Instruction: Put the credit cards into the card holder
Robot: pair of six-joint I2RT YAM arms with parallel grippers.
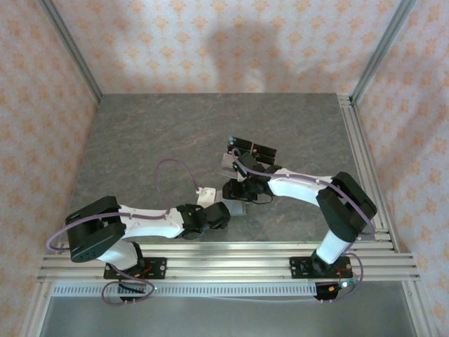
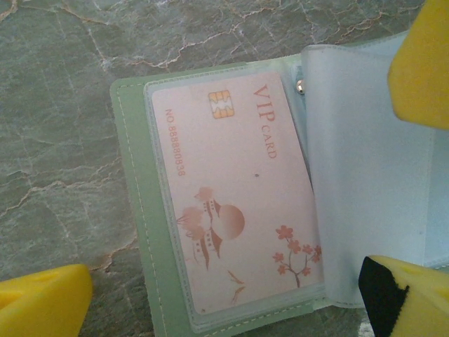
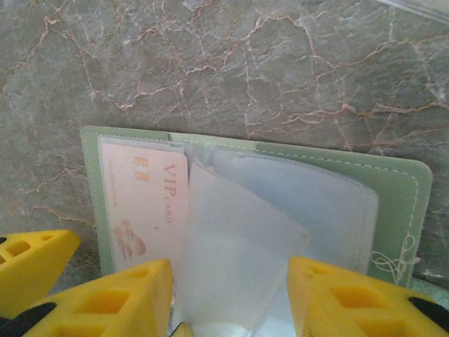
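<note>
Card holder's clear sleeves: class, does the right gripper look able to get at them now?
Probably yes: the card holder lies open on the table, and its clear sleeves sit uncovered right between the right gripper's parted fingers.

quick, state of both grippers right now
left gripper: open, holding nothing
right gripper: part open, astride the clear sleeves of the wallet, clamping nothing

An open card holder (image 2: 130,210) lies flat toward the table's (image 2: 63,84) near edge, a VIP card (image 2: 235,196) tucked in one pocket beside its clear sleeves (image 2: 372,175), more credit cards (image 1: 263,149) behind it.
</note>
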